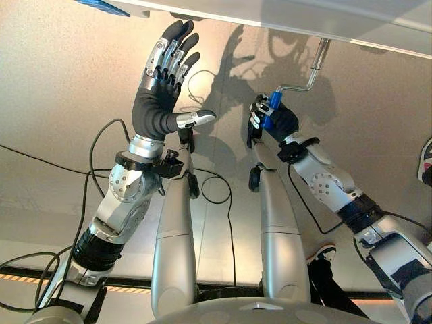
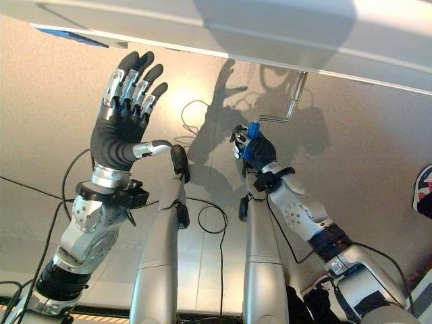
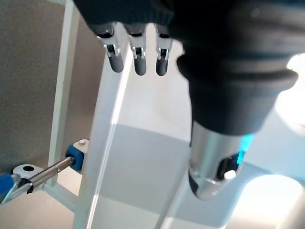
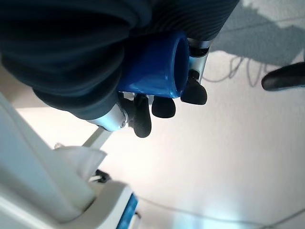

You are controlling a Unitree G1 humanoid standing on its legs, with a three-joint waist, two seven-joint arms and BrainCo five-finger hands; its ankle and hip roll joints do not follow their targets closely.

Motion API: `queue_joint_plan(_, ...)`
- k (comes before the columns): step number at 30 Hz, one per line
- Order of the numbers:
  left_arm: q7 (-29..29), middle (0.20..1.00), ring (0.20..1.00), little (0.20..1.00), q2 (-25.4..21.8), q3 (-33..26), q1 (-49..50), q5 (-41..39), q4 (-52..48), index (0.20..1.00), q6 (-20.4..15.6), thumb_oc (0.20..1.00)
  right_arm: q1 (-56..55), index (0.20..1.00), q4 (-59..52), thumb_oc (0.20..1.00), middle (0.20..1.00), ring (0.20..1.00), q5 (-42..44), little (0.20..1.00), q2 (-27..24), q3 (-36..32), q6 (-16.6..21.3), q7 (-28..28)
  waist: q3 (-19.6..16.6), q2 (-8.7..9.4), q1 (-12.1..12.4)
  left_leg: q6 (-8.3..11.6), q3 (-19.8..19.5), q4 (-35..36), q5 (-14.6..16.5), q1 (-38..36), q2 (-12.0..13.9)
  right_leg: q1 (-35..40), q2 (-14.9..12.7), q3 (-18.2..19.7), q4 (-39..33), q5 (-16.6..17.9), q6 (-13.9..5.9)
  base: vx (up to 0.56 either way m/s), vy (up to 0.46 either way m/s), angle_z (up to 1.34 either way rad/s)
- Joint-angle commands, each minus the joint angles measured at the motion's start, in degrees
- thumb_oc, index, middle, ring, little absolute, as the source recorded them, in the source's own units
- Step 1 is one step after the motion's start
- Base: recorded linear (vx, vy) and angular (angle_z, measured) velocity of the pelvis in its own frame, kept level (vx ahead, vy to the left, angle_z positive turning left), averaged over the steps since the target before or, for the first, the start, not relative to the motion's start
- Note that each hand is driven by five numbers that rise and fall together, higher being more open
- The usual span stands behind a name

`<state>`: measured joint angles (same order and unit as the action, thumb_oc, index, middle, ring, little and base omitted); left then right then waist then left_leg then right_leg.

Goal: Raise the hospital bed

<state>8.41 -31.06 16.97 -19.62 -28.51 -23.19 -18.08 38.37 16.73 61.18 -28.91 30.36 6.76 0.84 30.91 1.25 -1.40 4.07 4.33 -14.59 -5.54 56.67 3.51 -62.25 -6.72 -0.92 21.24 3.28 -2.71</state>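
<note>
In the eye views, the right hand (image 1: 270,116) is wrapping its fingers round the blue crank handle (image 1: 269,111), whose steel rod is running up and right to the bed frame (image 1: 283,17). The left hand (image 1: 162,77) is hanging open, farther left of the crank. In the right wrist view, that hand's fingers (image 4: 143,117) are curling about the handle (image 4: 152,71).

Blue grip (image 4: 150,67) on a silver crank (image 1: 312,71); white bed frame (image 1: 304,20); plain beige floor (image 1: 61,88).

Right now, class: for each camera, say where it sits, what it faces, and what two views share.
Left eye, head: looks down at open left hand and right hand on the blue crank handle.
Right eye: same scene beside it.
Left wrist: along straight fingers toward white bed frame.
Right wrist: fingers curled round handle.
All share the crank.
</note>
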Motion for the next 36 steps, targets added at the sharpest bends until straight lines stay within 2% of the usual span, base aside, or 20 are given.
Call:
queue_joint_plan(1, 0.5, 1.0, 1.0, 1.0, 0.1, 0.7, 1.3, -3.0, -6.3, 1.0, -2.5, 1.0, 10.9, 0.2, 3.6, 0.2, 0.2, 0.2, -5.6, 0.2, 7.7, 1.1, 4.2, -3.2, -1.1, -3.36, 0.8, -1.0, -3.1, -3.6, 4.7, -0.4, -2.5, 4.1, -1.7, -1.5, -3.5, 0.6, -5.83, 0.0, 0.0, 0.0)
queue_joint_plan(2, 0.5, 1.0, 1.0, 1.0, 0.0, 0.7, 1.3, -3.0, -6.2, 1.0, -2.5, 1.0, 11.0, 0.2, 3.7, 0.2, 0.2, 0.2, -5.6, 0.2, 7.7, 1.1, 4.3, -3.1, -1.1, -3.33, 0.8, -1.0, -3.1, -3.6, 4.7, -0.3, -2.5, 4.0, -1.7, -1.5, -3.5, 0.6, -5.82, 0.0, 0.0, 0.0)
queue_joint_plan(5, 0.5, 1.0, 1.0, 1.0, -0.5, 1.8, 1.0, -4.5, -6.3, 1.0, -2.7, 1.0, 16.9, 0.2, 17.3, 0.2, 0.2, 0.2, -6.6, 0.2, 10.0, -2.6, 4.8, -8.1, -1.1, -3.73, 1.4, -0.92, -3.1, -3.5, 4.9, -0.5, -2.5, 4.3, -1.6, -1.3, -3.8, 0.5, -5.7, 0.0, 0.009, 0.02)
queue_joint_plan(6, 0.5, 1.0, 1.0, 1.0, -0.6, 1.8, 1.0, -4.5, -6.3, 1.0, -2.7, 1.0, 17.0, 0.2, 17.5, 0.2, 0.2, 0.2, -6.6, 0.2, 10.0, -2.6, 4.9, -8.0, -1.1, -3.71, 1.4, -0.92, -3.1, -3.5, 4.9, -0.5, -2.5, 4.2, -1.6, -1.3, -3.8, 0.6, -5.7, 0.0, 0.0, 0.0)
queue_joint_plan(7, 0.4, 1.0, 1.0, 1.0, -0.7, 2.9, 0.8, -5.4, -6.2, 1.0, -2.9, 1.0, 19.6, 0.2, 24.8, 0.2, 0.2, 0.2, -6.7, 0.2, 9.8, -4.4, 4.6, -9.4, -1.1, -3.93, 1.6, -0.94, -3.1, -3.6, 5.1, -0.6, -2.5, 4.4, -1.6, -1.4, -3.7, 0.4, -5.68, 0.0, 0.0, 0.0)
queue_joint_plan(8, 0.4, 1.0, 1.0, 1.0, -0.7, 2.9, 0.8, -5.4, -6.2, 1.0, -2.9, 1.0, 19.6, 0.2, 24.8, 0.2, 0.2, 0.2, -6.7, 0.2, 9.8, -4.4, 4.6, -9.4, -1.1, -3.93, 1.6, -0.94, -3.1, -3.6, 5.1, -0.6, -2.5, 4.4, -1.6, -1.4, -3.7, 0.4, -5.68, 0.0, 0.0, 0.0)
queue_joint_plan(11, 0.3, 1.0, 1.0, 1.0, -0.8, 4.5, -0.3, -6.0, -6.0, 1.0, -2.9, 1.0, 24.5, 0.2, 40.1, 0.2, 0.2, 0.2, -8.3, 0.2, 7.7, -7.2, 2.7, -10.8, -1.1, -4.65, 2.2, -0.93, -3.2, -3.9, 5.4, -0.6, -2.6, 4.4, -1.6, -1.5, -3.4, 0.2, -5.72, 0.0, 0.0, 0.0)
queue_joint_plan(16, -0.2, 1.0, 1.0, 1.0, -0.9, 5.9, -1.8, -5.8, -6.0, 1.0, -2.9, 1.0, 26.6, 0.2, 53.4, 0.2, 0.2, 0.2, -13.1, 0.2, 3.4, -9.0, 0.1, -11.0, -1.1, -5.76, 2.6, -0.92, -3.1, -3.6, 5.5, -0.9, -2.7, 4.4, -1.5, -1.4, -3.4, -0.1, -5.88, 0.0, 0.004, 0.02)
queue_joint_plan(24, -0.7, 1.0, 1.0, 1.0, -1.4, 6.8, -3.7, -3.8, -5.0, 1.0, -2.9, 1.0, 21.5, 0.2, 62.3, 0.2, 0.2, 0.2, -18.3, 0.2, -3.5, -13.3, -2.3, -11.2, -1.1, -6.88, 2.3, -1.03, -3.0, -3.3, 5.5, -1.2, -3.0, 4.4, -1.4, -1.3, -3.2, -0.6, -5.94, 0.0, 0.003, 0.01)
queue_joint_plan(26, -0.8, 1.0, 1.0, 1.0, -1.7, 6.7, -3.8, -3.4, -4.9, 1.0, -3.0, 1.0, 19.8, 0.2, 63.1, 0.2, 0.2, 0.2, -17.2, 0.2, -4.6, -15.0, -2.3, -11.4, -1.1, -6.99, 2.1, -1.02, -3.0, -3.3, 5.5, -1.2, -2.9, 4.2, -1.4, -1.2, -2.9, -0.7, -5.96, 0.0, 0.0, 0.0)
queue_joint_plan(36, -2.0, 1.0, 1.0, 1.0, -4.2, 3.9, -2.7, -3.4, -5.3, 1.0, -3.1, 1.0, 5.6, 0.2, 66.0, 0.2, 0.2, 0.2, -15.1, 0.2, -11.1, -23.5, -2.4, -9.9, -1.1, -6.16, 0.3, -0.86, -2.7, -3.2, 5.8, -1.6, -2.9, 4.2, -1.3, -1.0, -2.5, -1.1, -5.94, 0.0, -0.002, 0.0)
